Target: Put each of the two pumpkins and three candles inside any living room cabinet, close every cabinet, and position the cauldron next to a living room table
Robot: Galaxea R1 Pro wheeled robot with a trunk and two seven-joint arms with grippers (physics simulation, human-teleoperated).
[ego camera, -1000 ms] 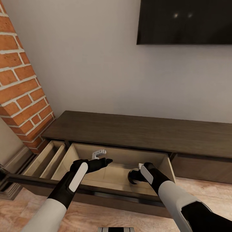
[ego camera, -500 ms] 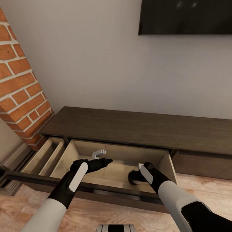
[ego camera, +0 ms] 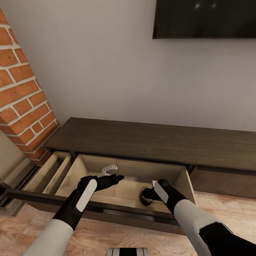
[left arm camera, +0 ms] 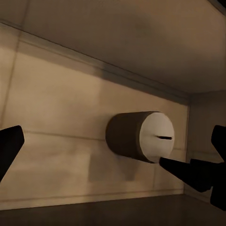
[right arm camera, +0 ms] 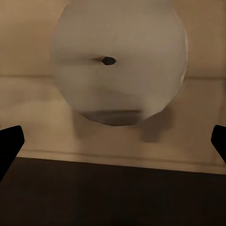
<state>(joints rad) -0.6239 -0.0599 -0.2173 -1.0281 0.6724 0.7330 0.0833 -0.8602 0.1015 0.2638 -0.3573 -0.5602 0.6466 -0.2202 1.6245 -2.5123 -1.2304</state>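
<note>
The cabinet point(ego camera: 149, 140) is a long dark-brown unit with its wide middle drawer point(ego camera: 106, 193) pulled out. One candle point(ego camera: 144, 201) stands on the pale drawer floor at the right, right under my right gripper point(ego camera: 145, 195). That gripper is open, its fingers spread wide of the candle's pale top and wick point(right arm camera: 117, 61). My left gripper point(ego camera: 119, 176) is open too and hovers over the drawer's middle. Its wrist view faces the same grey-brown candle point(left arm camera: 141, 136) from the side. The pumpkins, cauldron and table are out of view.
A second, narrower drawer point(ego camera: 49, 170) stands open at the left, beside a brick column point(ego camera: 21, 89). Right of the open drawer is a shut drawer front point(ego camera: 224, 185). A dark TV point(ego camera: 206, 19) hangs on the wall above.
The head camera tilted a little. The candle now sits lower in the drawer, under the right gripper. The left arm has held still.
</note>
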